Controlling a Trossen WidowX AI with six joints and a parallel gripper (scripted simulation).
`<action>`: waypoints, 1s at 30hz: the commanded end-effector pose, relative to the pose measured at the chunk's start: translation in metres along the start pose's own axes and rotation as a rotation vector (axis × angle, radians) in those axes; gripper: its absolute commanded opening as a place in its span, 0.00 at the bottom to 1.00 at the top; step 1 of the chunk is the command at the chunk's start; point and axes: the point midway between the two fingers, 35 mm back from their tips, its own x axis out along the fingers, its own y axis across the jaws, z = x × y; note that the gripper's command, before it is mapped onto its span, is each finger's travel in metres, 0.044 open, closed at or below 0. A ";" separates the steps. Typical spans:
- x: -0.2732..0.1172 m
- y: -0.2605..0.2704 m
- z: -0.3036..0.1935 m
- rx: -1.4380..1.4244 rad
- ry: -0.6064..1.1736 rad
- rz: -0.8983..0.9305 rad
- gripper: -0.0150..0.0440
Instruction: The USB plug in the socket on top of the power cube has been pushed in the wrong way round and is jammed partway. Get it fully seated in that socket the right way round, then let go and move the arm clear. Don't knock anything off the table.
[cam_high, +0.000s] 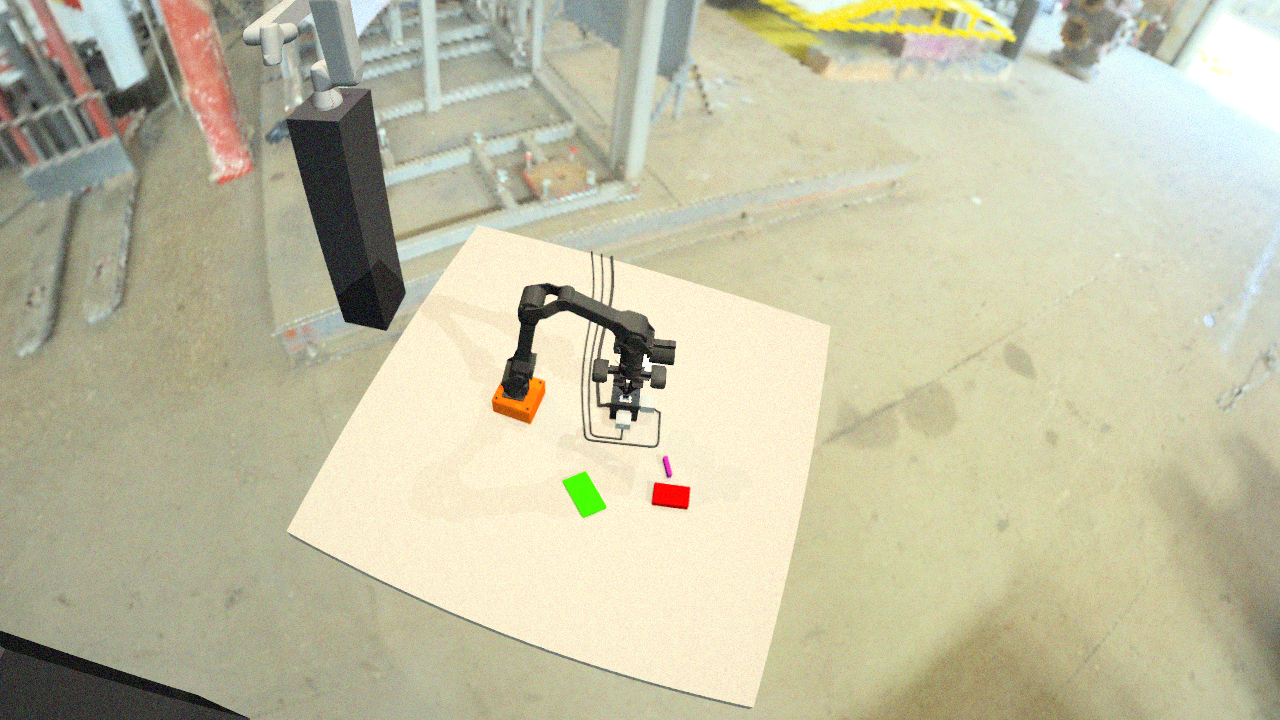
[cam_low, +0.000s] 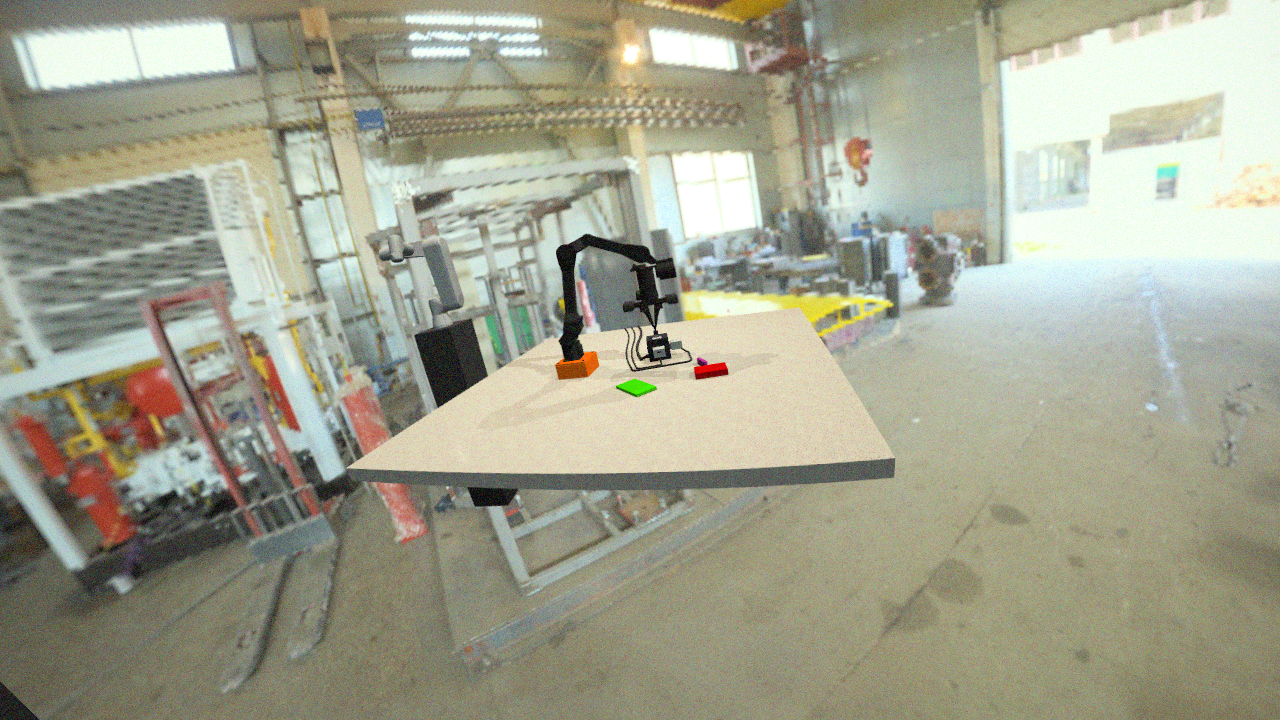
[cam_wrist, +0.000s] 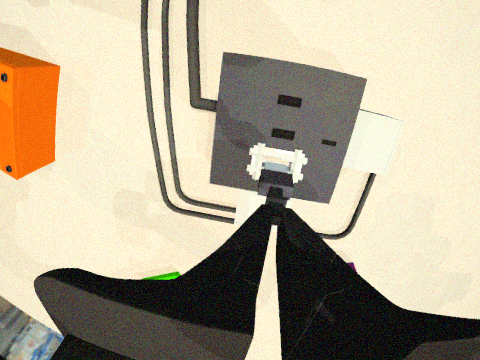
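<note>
Above the power cube (cam_high: 616, 402) (cam_low: 665, 342) (cam_wrist: 250, 80), tool (cam_high: 626, 386) (cam_low: 657, 329) (cam_wrist: 274, 215) closed on the black USB plug (cam_wrist: 275, 184), fingertips together at the narrow rear part. Just beneath, plug at the white-framed socket (cam_high: 625, 399) (cam_wrist: 280, 151), with a pale strip of metal visible beside the black body; whether still partly inside or just free, impossible to tell. Probably at the extraction step, with turning and seating not yet done. Next, by judgement: straight lift until fully clear, half-turn about the vertical, realignment over the same opening, then a firm downward press before release and retreat. Risk of slipping on so slim a grip, or of dragging the cube by a sideways pull. Farther out, white side connector (cam_high: 646, 410) (cam_low: 675, 344) (cam_wrist: 375, 142) close to the cube; on the worktop (cam_high: 429, 483) (cam_low: 626, 438) (cam_wrist: 90, 215), magenta stick (cam_high: 666, 466) (cam_low: 701, 361) (cam_wrist: 352, 266) near the red block (cam_high: 671, 496) (cam_low: 710, 370), best left untouched.
</note>
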 end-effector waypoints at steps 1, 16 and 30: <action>-0.005 -0.001 0.000 0.000 0.000 -0.005 0.25; -0.015 -0.001 0.000 0.000 0.000 -0.005 0.25; -0.018 0.000 0.000 0.032 0.000 -0.002 0.25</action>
